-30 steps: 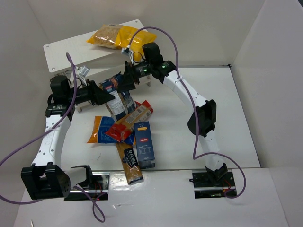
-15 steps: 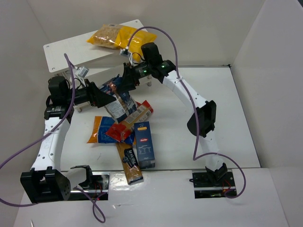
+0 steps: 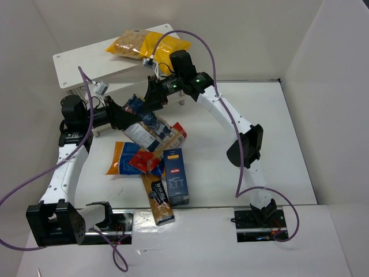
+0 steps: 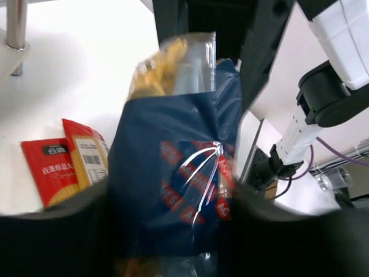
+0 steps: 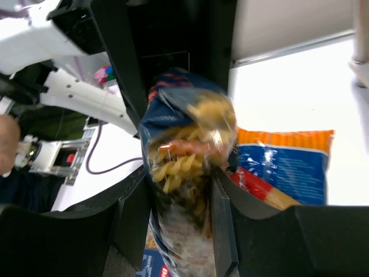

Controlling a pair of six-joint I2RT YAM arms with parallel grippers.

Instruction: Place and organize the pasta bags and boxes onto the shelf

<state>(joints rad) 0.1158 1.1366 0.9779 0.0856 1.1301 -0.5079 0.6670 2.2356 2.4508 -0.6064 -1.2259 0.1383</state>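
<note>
Holding the clear bag [image 3: 147, 128]: left claw [image 3: 130, 119] and right claw [image 3: 151, 101] both gripped its upper part, just in front of the shelf [image 3: 81, 60].
Left claw: jaws stood about half open, pinched on the blue-labelled upper-middle part.
Right claw: jaws stood partway in, clamped on the pasta-filled end nearer the shelf.
Yellow bag [image 3: 147, 45]: lay on the shelf's top board.
Orange-and-blue bag [image 3: 118, 157]: lay flat on the table [image 3: 277, 144], in front of the shelf.
Boxes: the red-orange box [image 3: 172, 138], dark blue box [image 3: 176, 176] and tan-and-dark box [image 3: 158, 199] were heaped farther out from the shelf.
</note>
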